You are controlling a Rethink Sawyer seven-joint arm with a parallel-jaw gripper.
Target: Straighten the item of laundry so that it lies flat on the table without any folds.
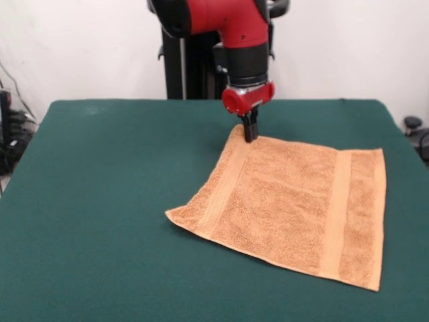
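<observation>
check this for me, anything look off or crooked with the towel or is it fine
The towel lies nearly flat on the table, but it sits skewed to the table's edges. Its far corner under the gripper looks slightly lifted, with the jaws closed on it. No folds, tears or spills show.

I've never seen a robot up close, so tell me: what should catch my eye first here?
The red and black arm comes down from the top, its tool pinching the far corner of an orange-tan towel. The towel lies nearly flat, right of centre on the dark green table, its paler woven bands running near two opposite edges.
</observation>
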